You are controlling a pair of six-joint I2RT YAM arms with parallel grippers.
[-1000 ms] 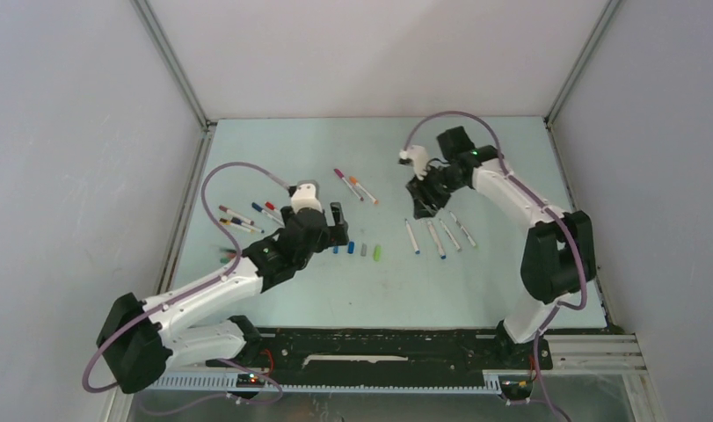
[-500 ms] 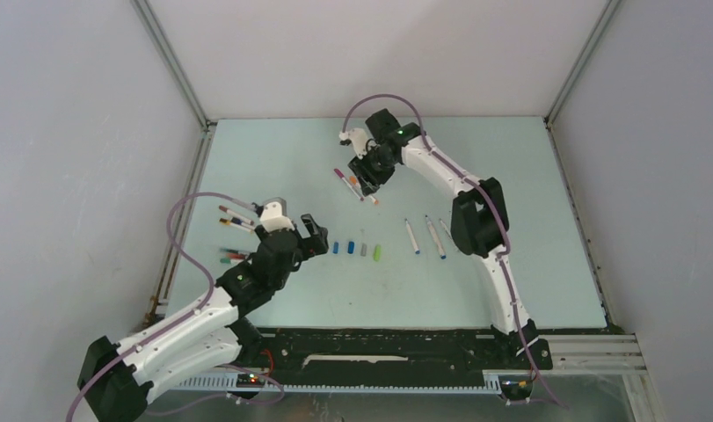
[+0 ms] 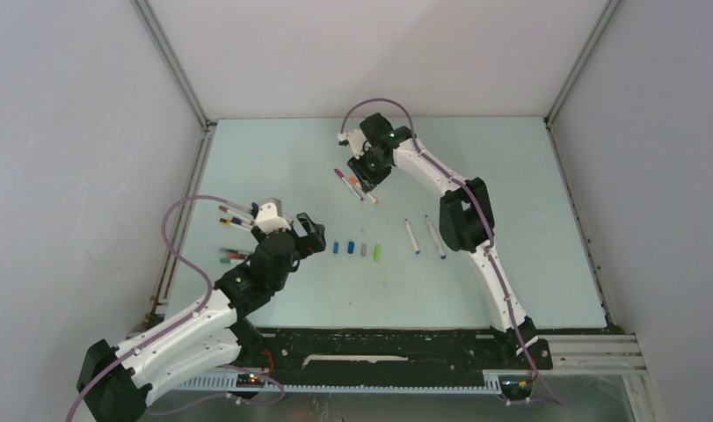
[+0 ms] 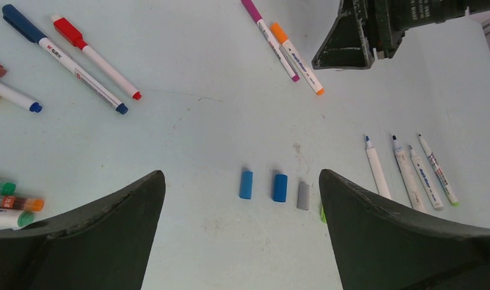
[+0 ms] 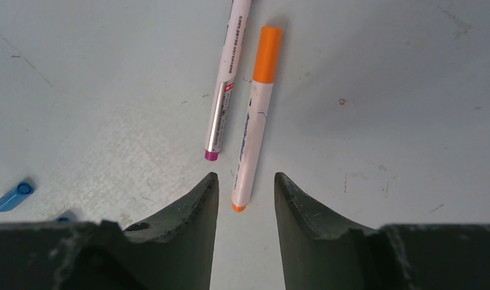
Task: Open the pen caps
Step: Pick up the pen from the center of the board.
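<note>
Four pen caps (image 4: 280, 188) are laid in a row mid-table, with four uncapped pens (image 4: 376, 169) lined up to their right. The orange pen (image 5: 254, 121), the magenta pen (image 5: 227, 78) and the left-hand pens (image 4: 73, 66) are still capped. The right gripper (image 5: 246, 176) is held part-open astride the orange pen's tail, unclamped. The left gripper (image 4: 240, 175) is spread wide, empty. The scuffed pale-green table (image 3: 511, 158) is enclosed by plain grey walls (image 3: 379, 53).

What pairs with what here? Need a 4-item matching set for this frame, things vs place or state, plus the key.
1. orange-capped pen
2. left gripper
3. grey cap
4. blue-tipped pen

A. open, holding nothing
B. tip bare, cap off
C. between a blue cap and the green cap
D. end lined up between the jaws of the right gripper

Pairs: 1-D, 2-A, 3-C, 4-B
</note>
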